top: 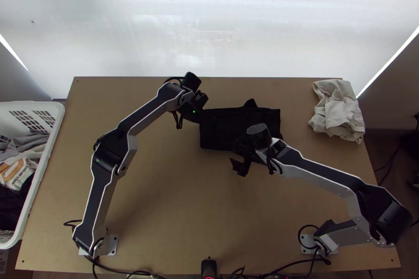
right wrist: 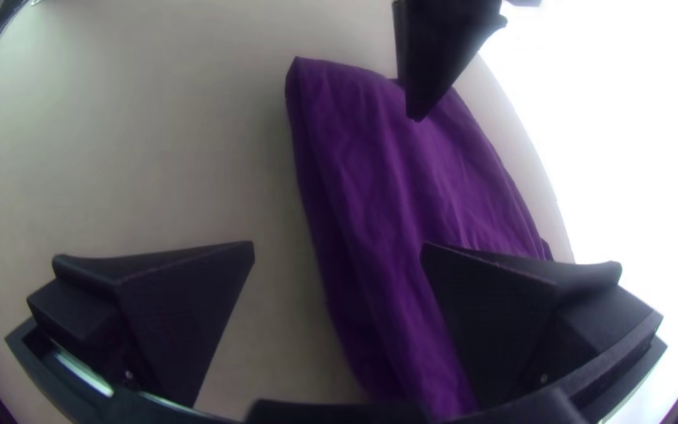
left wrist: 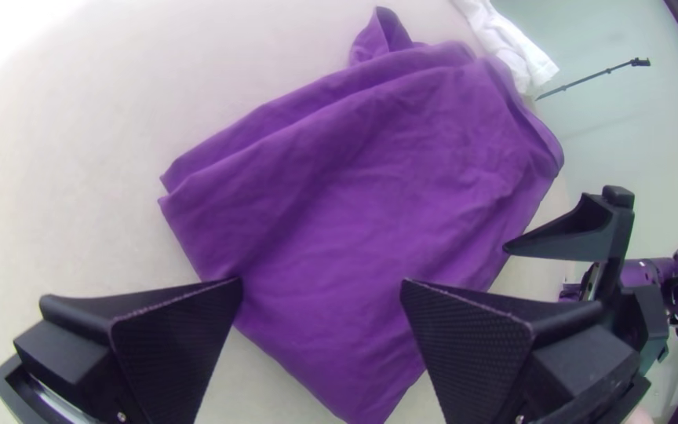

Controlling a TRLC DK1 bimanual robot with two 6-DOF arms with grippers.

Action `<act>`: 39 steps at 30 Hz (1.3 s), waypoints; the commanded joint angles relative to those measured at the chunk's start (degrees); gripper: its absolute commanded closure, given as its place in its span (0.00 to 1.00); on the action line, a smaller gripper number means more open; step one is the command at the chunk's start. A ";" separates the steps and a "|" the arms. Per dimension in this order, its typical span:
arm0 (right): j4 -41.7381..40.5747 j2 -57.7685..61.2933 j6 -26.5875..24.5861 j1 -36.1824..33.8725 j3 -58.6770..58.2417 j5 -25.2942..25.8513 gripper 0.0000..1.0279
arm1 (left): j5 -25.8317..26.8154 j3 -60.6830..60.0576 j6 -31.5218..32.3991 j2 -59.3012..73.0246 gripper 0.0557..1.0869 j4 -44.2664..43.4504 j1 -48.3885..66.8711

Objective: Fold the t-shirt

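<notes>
The dark t-shirt (top: 220, 131) lies folded into a flat rectangle toward the table's far side, a small corner poking up at its far edge. My left gripper (top: 195, 118) is by its left end; my right gripper (top: 242, 159) is over its near edge. In the left wrist view the shirt (left wrist: 355, 196) looks purple, behind the parted fingers of my left gripper (left wrist: 322, 284). In the right wrist view my right gripper (right wrist: 337, 247) is open too, with the shirt (right wrist: 386, 173) under one finger and bare table beside it.
A crumpled light cloth (top: 338, 111) lies at the table's far right corner. A white basket (top: 47, 148) with clothes stands off the left edge. Bare tabletop (top: 194, 205) spreads between the arms. Cables run along the near edge.
</notes>
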State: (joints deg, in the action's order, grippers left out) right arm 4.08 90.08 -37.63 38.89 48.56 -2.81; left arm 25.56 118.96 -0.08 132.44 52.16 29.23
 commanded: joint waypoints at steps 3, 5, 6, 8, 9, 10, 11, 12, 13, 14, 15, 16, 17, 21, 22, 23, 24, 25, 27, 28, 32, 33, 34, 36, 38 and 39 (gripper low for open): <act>-6.63 4.22 -4.47 -0.93 -1.62 1.40 0.04 | -0.07 0.14 -0.54 0.27 0.05 0.22 -0.14; -8.82 5.28 -5.79 -1.28 -1.97 2.63 0.04 | -0.07 0.14 -0.54 0.27 0.05 0.22 -0.14; -10.05 5.72 -6.23 -1.54 -2.06 3.07 0.04 | -0.07 0.14 -0.54 0.27 0.05 0.22 -0.14; -11.11 6.60 -7.20 -1.98 -2.06 3.60 0.04 | -0.07 0.14 -0.54 0.27 0.05 0.31 -0.14; -11.81 7.04 -7.55 -2.16 -2.15 3.95 0.04 | -0.07 0.14 -0.63 0.18 0.05 0.48 -0.14; -11.99 7.39 -7.99 -2.33 -2.15 4.13 0.04 | -0.07 0.14 -0.63 0.18 0.05 0.66 -0.14; -12.34 7.74 -8.16 -2.42 -2.15 4.30 0.04 | -0.07 0.14 -0.71 0.18 0.05 0.75 -0.14; -12.78 8.09 -8.52 -2.68 -2.24 4.30 0.04 | -0.07 0.14 -0.71 0.10 0.05 0.75 -0.14; -13.13 8.35 -8.87 -2.77 -2.24 4.30 0.04 | -0.07 0.14 -0.80 0.10 0.05 0.84 -0.23; -13.30 8.71 -9.04 -3.04 -2.32 4.39 0.04 | -0.07 0.14 -0.80 0.10 0.05 0.84 -0.23; -13.48 9.06 -9.31 -3.30 -2.24 4.39 0.04 | -0.07 0.14 -0.89 0.10 0.05 0.92 -0.23; -13.92 9.58 -9.66 -3.56 -2.24 4.39 0.04 | -0.07 0.22 -0.89 0.10 0.05 1.01 -0.23; -14.71 10.11 -10.01 -3.74 -2.24 4.48 0.04 | -0.16 0.31 -0.89 0.10 0.05 1.10 -0.32; -16.56 12.84 -11.06 -4.35 -1.45 5.18 0.04 | -0.16 0.49 -0.98 0.01 0.05 1.36 -0.41; -17.08 13.63 -11.24 -4.35 -1.09 5.45 0.04 | -0.16 0.49 -0.98 0.01 0.05 1.45 -0.41; -17.70 14.42 -11.24 -4.35 -0.65 5.53 0.04 | -0.16 0.49 -0.98 0.01 0.05 1.63 -0.41; -17.70 15.21 -11.24 -4.35 -0.04 5.71 0.04 | -0.16 0.49 -1.07 0.01 0.05 1.80 -0.41; -17.79 16.26 -11.15 -4.35 0.58 5.88 0.07 | -0.16 0.49 -1.15 0.01 0.05 1.98 -0.41; -17.88 17.58 -10.45 -4.53 1.98 6.24 0.21 | -0.07 0.49 -1.33 -0.08 0.05 2.33 -0.41; -17.61 18.29 -9.75 -4.62 3.30 6.32 0.39 | -0.07 0.49 -1.33 -0.17 0.05 2.59 -0.41; -17.70 18.20 -9.83 -4.27 4.27 6.41 0.97 | -0.16 0.49 -1.59 -0.87 0.05 3.47 -0.58; -17.70 17.58 -9.57 -4.18 4.27 6.41 0.97 | -0.16 0.49 -1.77 -1.22 0.05 3.82 -0.76; -17.70 16.79 -9.39 -4.18 4.09 6.41 0.97 | -0.16 0.49 -1.77 -1.49 0.05 4.00 -0.93; -17.70 14.68 -7.99 -4.09 3.92 6.41 0.97 | -0.16 0.49 -1.77 -2.54 0.05 4.70 -1.64; -17.08 11.61 -5.70 -3.91 3.92 6.68 0.97 | -0.16 0.40 -1.51 -4.12 0.05 5.58 -2.25; -16.64 9.94 -4.65 -3.74 3.92 6.94 0.97 | -0.16 0.22 -1.33 -5.09 0.05 5.93 -2.60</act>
State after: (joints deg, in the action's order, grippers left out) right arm -12.62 105.65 -46.46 34.72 51.77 3.66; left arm 25.41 119.42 -1.58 130.67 56.16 28.05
